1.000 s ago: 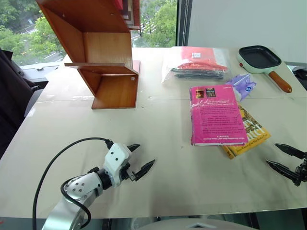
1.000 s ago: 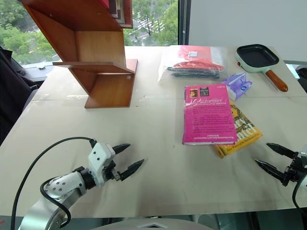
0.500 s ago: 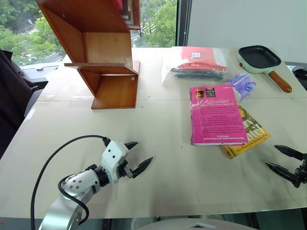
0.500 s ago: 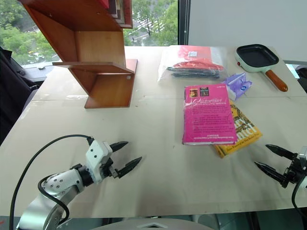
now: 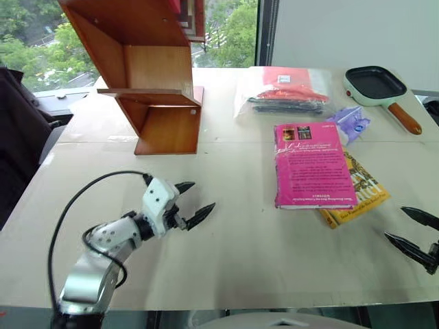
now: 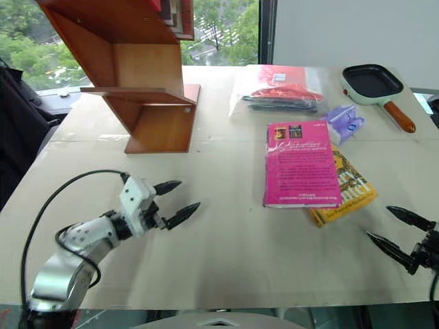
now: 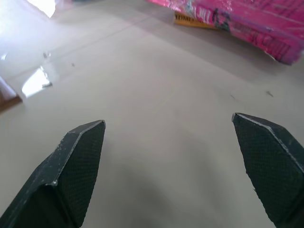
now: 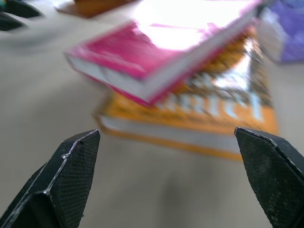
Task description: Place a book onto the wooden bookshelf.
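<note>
Pink paperback (image 5: 312, 164) lies flat, back cover up, on the table (image 5: 240, 253), right of centre. It rests partly on top of a yellow paperback (image 5: 360, 195), so one side is propped and the stack isn't level. Wooden bookshelf (image 5: 147, 75) stands at the far left of the table, well apart from the book.

Left gripper (image 5: 192, 203) is low over bare table, jaws wide, nothing held, pointing toward the books. Right gripper (image 5: 415, 233) is at the near right edge, jaws also wide and empty, facing the near ends of both books.

Risks as I see them:
- Right jaws close on both books or on the yellow one only, since the edges are stacked close together.
- Book lies flat, little edge to grab; fingers likely push it across the table instead of getting under.
- Pushing it far shoves it into the purple bag (image 5: 350, 123) or clear plastic bag (image 5: 285, 96).
- Shelf panels are slanted; the book could slide off if released at a shallow angle.
</note>
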Robot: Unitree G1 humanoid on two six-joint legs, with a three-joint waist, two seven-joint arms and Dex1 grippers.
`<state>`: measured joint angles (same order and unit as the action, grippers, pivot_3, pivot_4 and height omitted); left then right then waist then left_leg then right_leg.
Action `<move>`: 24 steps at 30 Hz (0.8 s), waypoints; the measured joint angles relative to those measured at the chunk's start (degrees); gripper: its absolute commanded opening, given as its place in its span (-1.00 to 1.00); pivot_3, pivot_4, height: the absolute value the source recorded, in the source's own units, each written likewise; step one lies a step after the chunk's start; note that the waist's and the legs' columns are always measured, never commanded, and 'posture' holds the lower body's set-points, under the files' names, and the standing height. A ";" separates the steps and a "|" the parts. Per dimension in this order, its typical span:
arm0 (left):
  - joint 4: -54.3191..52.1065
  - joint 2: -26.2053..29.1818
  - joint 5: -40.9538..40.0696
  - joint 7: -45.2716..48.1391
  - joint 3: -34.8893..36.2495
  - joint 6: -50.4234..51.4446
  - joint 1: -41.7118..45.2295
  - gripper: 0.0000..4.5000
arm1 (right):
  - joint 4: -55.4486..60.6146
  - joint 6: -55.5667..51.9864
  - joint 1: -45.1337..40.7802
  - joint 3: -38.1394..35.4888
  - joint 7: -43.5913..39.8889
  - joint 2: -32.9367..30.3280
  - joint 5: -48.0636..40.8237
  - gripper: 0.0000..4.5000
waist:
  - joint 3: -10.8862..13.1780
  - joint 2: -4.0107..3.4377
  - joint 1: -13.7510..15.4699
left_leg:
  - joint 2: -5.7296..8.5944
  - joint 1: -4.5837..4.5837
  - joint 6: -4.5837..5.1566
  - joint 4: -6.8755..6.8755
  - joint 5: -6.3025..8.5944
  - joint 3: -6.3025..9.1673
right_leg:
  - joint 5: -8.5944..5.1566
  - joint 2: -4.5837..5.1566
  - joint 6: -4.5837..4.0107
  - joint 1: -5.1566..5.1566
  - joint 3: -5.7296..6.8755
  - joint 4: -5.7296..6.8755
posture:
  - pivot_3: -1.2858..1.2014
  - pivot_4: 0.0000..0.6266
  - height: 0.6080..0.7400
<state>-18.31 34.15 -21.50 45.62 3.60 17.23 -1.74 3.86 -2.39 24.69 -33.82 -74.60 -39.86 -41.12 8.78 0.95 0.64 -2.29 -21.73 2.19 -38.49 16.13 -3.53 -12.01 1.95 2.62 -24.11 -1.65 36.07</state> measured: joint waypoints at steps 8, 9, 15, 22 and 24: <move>15.26 -14.05 -2.20 2.70 -8.73 5.32 19.30 0.97 | 27.00 -10.07 10.63 -5.73 9.61 1.97 -11.20 1.00 | -0.09 0.08 -0.09 | 0.06 -0.08 0.03 -0.20 0.02 0.12 | 0.02 0.04 0.10 0.17 0.07 -0.09 | 0.03 -0.52 0.87; 15.96 -16.31 -3.60 2.51 -8.85 7.46 20.18 0.97 | 28.31 -10.87 10.96 -6.39 10.78 1.99 -12.00 1.00 | -0.08 0.11 -0.15 | 0.06 -0.08 0.05 -0.20 0.03 0.13 | 0.03 0.04 0.08 0.17 0.07 -0.11 | 0.03 -0.52 0.87; 19.74 -21.38 -6.67 -0.18 -10.06 17.11 24.10 0.97 | 31.02 -13.25 10.93 -7.58 14.00 1.96 -13.31 1.00 | -0.06 0.14 0.08 | 0.07 -0.12 0.05 -0.20 0.03 0.42 | 0.01 -0.05 0.06 0.19 0.23 -0.10 | 0.03 -0.52 0.87; 21.77 -25.69 -14.07 -6.72 -5.74 34.41 27.45 0.97 | 31.28 -14.62 10.00 -7.62 15.63 1.92 -13.35 1.00 | -0.05 0.15 0.10 | 0.11 -0.19 0.05 -0.25 0.03 0.58 | -0.01 -0.03 0.08 0.22 0.34 -0.10 | 0.03 -0.52 0.87; 26.43 -29.89 -18.58 -10.83 -0.62 42.51 30.40 0.97 | 31.28 -14.93 8.93 -7.45 16.15 1.84 -13.22 1.00 | -0.04 0.17 0.20 | 0.12 -0.22 0.06 -0.35 0.02 0.68 | -0.02 -0.03 0.11 0.27 0.45 -0.10 | 0.03 -0.52 0.87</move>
<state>8.12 4.26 -40.07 34.79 2.99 59.74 28.66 35.14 -17.33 33.63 -41.27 -58.45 -38.02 -54.34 8.73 1.12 0.84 -2.17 -21.95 2.25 -38.84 16.15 -2.85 -12.03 1.92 2.73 -23.83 -1.20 35.97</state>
